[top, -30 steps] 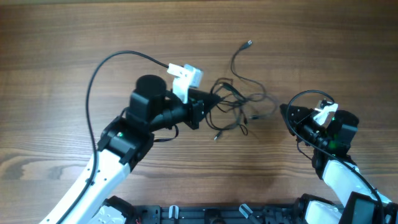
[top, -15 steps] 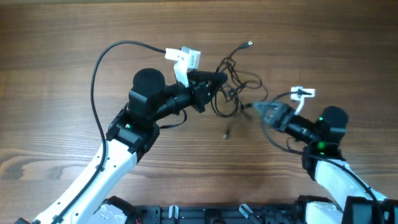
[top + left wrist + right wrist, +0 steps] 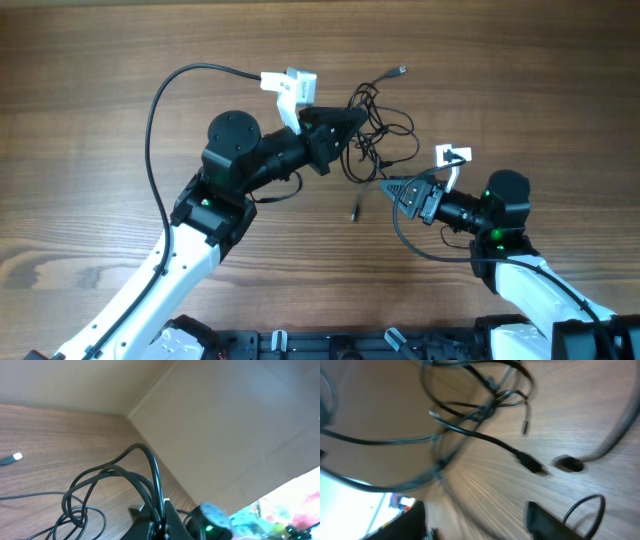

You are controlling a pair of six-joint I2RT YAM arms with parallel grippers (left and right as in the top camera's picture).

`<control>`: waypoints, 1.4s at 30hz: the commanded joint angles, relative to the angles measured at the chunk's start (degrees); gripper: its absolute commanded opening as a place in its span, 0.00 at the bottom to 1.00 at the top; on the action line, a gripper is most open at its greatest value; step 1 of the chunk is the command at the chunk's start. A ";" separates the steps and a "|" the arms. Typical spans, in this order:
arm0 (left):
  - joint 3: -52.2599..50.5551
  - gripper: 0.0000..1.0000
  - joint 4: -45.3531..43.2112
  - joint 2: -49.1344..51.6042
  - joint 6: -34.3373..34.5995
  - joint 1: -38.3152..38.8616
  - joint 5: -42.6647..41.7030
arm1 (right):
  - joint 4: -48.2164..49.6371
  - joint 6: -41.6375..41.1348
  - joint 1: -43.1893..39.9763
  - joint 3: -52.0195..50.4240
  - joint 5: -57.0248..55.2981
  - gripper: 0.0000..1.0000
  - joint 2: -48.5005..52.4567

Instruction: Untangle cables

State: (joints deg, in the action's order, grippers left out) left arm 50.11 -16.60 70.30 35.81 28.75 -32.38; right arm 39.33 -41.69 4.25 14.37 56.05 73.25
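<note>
Wood-grain table (image 3: pixel 100 60) w/ cables (image 3: pixel 372 128), beige wall (image 3: pixel 225 420) behind.

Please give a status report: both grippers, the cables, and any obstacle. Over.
Left gripper shut on the cables, tangle not yet undone. Right gripper beside the tangle, grip unclear. No obstacle seen.

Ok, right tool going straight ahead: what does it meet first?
Probably the cables, the lower loop hanging from the left tool, just ahead of the right tool; height is hard to judge.
</note>
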 commanded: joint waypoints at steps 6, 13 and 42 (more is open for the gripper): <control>0.59 0.04 -1.40 -0.22 15.56 -4.11 0.48 | -1.20 4.24 2.67 0.24 -6.60 0.43 0.04; 0.59 0.04 7.30 -0.17 10.88 -4.31 -0.07 | 6.45 3.30 2.64 0.26 1.22 0.05 0.04; 0.59 0.05 2.12 -0.17 32.24 -10.14 -6.82 | 2.49 10.19 13.44 0.26 -8.04 0.52 0.07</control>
State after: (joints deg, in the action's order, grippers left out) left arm 50.17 -12.51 70.30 63.13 19.31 -38.06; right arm 41.63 -32.82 15.05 14.39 52.14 73.30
